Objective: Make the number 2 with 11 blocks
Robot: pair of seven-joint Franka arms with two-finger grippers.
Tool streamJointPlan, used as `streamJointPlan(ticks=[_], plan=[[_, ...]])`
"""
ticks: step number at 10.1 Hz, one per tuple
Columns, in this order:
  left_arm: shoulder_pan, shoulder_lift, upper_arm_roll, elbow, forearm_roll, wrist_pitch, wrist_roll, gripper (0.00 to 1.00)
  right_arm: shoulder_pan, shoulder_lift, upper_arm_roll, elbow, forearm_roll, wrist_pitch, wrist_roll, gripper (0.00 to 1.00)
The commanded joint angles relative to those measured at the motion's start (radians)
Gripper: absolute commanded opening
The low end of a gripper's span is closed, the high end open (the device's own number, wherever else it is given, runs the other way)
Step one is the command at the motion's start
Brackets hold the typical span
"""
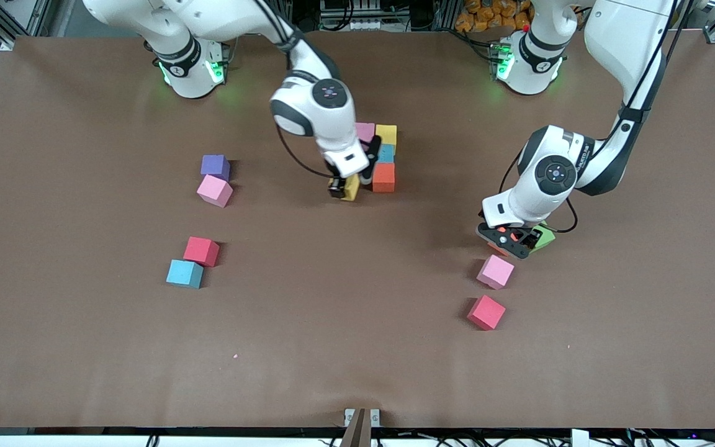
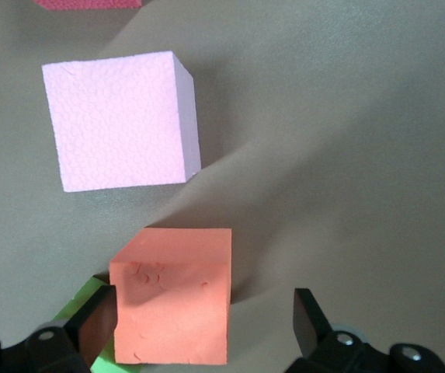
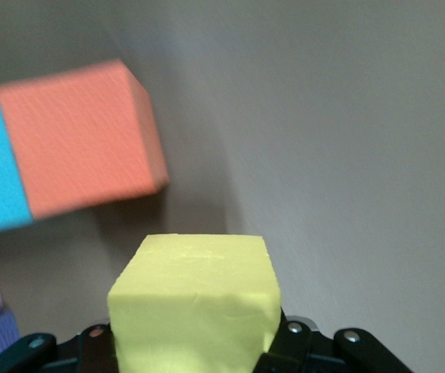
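The started number 2 is a cluster mid-table: a pink block, a yellow block, a light blue block and an orange block. My right gripper is shut on a second yellow block, low beside the cluster's orange block. My left gripper is open above another orange block on the table. A pink block and a red block lie nearer the front camera.
A green cube sits below the left gripper, beside the orange block. Toward the right arm's end lie a purple block, a pink block, a red block and a light blue block.
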Motion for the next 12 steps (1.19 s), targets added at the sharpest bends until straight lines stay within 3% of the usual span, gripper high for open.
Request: streamJointPlan(ticks=[1, 4, 12], plan=[[0.014, -0.006, 0.009, -0.031, 0.024, 0.052, 0.027, 1.00, 0.009, 0.049, -0.013, 0.078, -0.016, -0.014, -0.094, 0.39], [0.014, -0.004, 0.041, -0.039, 0.023, 0.071, 0.088, 1.00, -0.001, 0.063, -0.013, 0.052, -0.015, -0.021, -0.112, 0.39], [0.012, 0.028, 0.041, -0.037, 0.011, 0.095, 0.068, 1.00, 0.006, 0.056, 0.018, -0.002, -0.010, -0.027, -0.096, 0.39]])
